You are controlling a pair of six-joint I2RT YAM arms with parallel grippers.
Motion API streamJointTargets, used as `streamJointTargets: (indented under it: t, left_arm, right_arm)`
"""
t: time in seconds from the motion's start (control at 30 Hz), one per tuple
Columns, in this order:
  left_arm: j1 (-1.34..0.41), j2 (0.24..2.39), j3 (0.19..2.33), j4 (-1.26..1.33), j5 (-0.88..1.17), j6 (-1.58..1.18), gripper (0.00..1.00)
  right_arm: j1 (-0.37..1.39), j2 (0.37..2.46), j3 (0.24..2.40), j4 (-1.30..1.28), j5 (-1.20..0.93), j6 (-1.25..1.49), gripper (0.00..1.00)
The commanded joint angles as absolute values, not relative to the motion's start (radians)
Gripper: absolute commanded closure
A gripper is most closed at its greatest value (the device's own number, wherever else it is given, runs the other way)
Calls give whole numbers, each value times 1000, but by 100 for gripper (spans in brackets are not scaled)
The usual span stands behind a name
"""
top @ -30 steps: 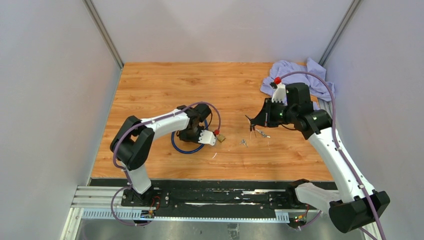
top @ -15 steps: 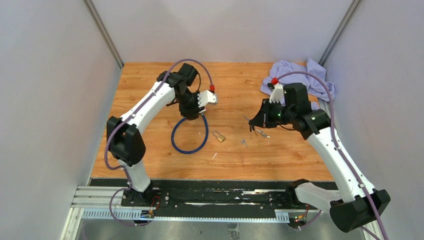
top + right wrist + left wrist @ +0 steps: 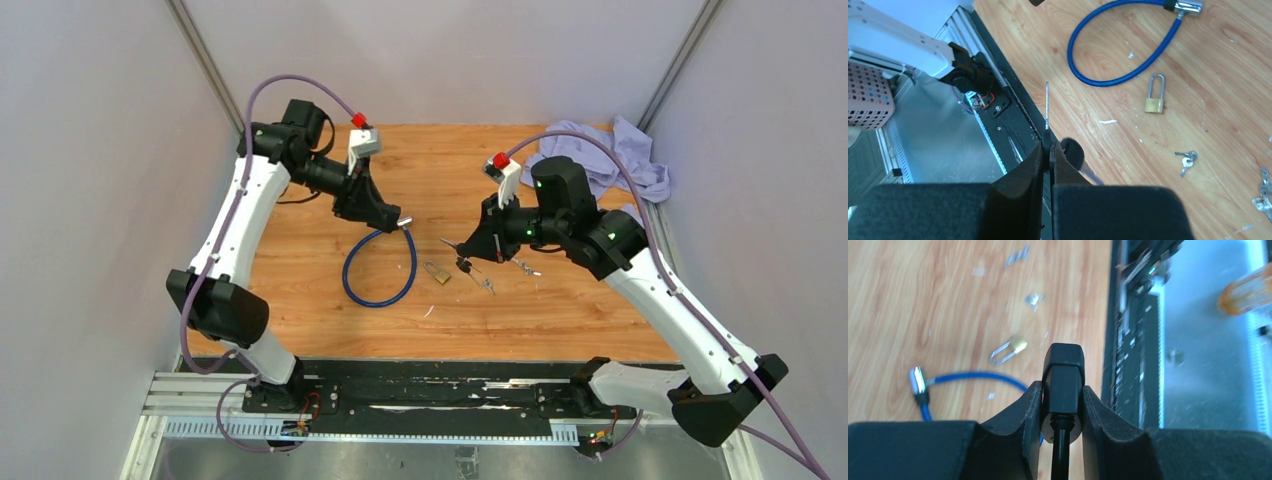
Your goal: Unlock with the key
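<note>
Where the left gripper [image 3: 388,215] grips: upper-centre frame, curved fingers pinched on a boxy black lock body [image 3: 1063,365].
Right gripper [image 3: 1047,142]: pressed shut on a thin flat key [image 3: 1047,100].
Blue cable [image 3: 345,272]: glossy loop, centre of wood table [image 3: 300,180].
Brass padlock [image 3: 436,272]: just right of loop.

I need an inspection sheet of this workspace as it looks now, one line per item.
Surface: wooden table, small white bits on it.
Job's things: blue cable lock, its loop on the table; brass padlock lying apart, right of the loop.
Clutter: loose keys right of the padlock; crumpled cloth at the far right corner.
Hands: left hand shut on a separate black lock body, above the table; right hand shut on a key.
Cables: purple cables along both arms.
Surroundings: grey walls; metal rail at the near edge.
</note>
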State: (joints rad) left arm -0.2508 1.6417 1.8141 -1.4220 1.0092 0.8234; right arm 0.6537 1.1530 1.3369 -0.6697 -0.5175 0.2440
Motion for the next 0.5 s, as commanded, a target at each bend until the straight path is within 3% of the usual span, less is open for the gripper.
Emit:
streamJointTargets:
  t: [0.0,0.2,0.47]
  left_arm:
    - [-214,1538,1811,-1438,1498,830,100]
    - [-222,1377,1647,-1435,1566,1059,100]
    - [-234,1393,1644,-1440,1567,1044,100]
  right_arm:
    - [683,1129,1382,-624,-633,201,99]
    - [685,1115,1398,-621,-701,197,99]
    - [688,1085,1394,-575,-717,201,100]
